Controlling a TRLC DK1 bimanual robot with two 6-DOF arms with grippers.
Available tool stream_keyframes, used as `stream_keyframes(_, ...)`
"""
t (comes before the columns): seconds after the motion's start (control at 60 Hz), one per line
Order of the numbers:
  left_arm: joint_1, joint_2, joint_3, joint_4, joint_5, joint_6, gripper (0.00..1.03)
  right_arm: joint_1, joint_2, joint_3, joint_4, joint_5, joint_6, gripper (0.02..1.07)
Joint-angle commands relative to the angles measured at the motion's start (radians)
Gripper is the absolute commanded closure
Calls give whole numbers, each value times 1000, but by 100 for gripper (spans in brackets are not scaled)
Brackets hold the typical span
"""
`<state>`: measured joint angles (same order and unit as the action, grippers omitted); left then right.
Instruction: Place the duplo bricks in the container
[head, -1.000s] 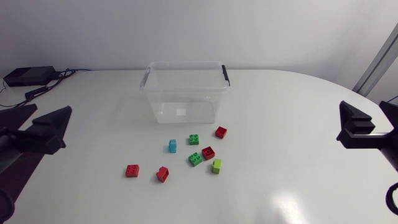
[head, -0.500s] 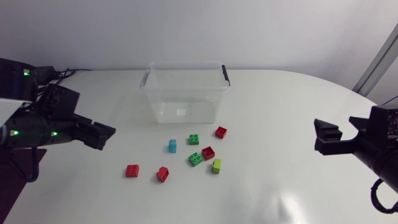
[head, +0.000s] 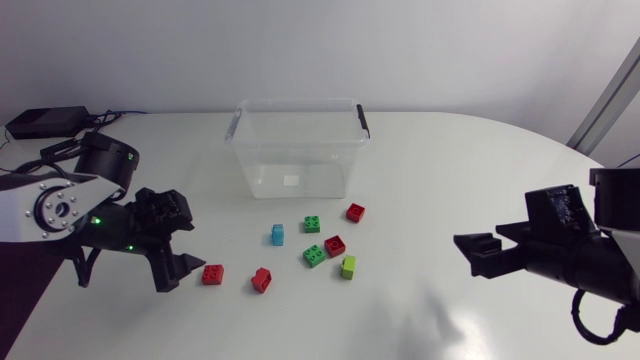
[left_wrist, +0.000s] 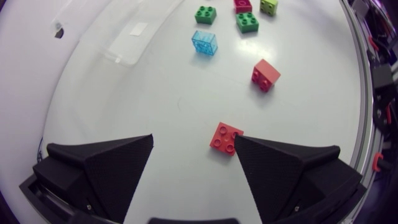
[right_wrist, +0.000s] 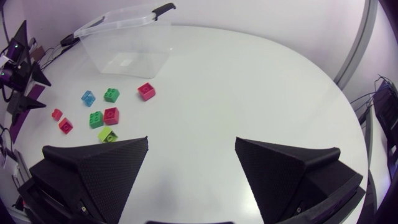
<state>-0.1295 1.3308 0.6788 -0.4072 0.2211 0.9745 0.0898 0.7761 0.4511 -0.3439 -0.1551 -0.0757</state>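
the left claw (left_wrist: 194, 142) hangs close above the white counter (head: 450, 160), its two fingers spread wide with nothing pinched between them. the nearest red brick (left_wrist: 226, 137) lies studs up on the counter just ahead of the gap, right by the tip of one finger; whether it touches that finger i cannot tell. further ahead of this claw sits a second red brick (left_wrist: 265, 74), and past it a light blue brick (left_wrist: 204, 42). beyond those come a first green brick (left_wrist: 205, 14), another green brick (left_wrist: 247, 22), a third red brick (left_wrist: 243, 5) and a lime brick (left_wrist: 268, 6), close together, with a fourth red brick (head: 355, 212) at the far side of the group. the clear container (head: 250, 165) stands open-topped beyond the bricks. all eight bricks lie on the counter outside it

the right claw (right_wrist: 191, 142) is held above the counter, fingers likewise spread and gripping nothing. the brick group is well apart from it, far ahead and off to one side, and the container stands beyond the group
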Motion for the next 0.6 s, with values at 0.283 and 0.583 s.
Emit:
stream_keyframes(0.283, 37, 192, -13, 22, 89, 303, 12, 134, 238, 135, -113, -21, -176, 7)
stream_keyframes(0.583, 2, 323, 33, 18, 119, 360, 31, 352, 529, 159, 54, -35, -205, 7)
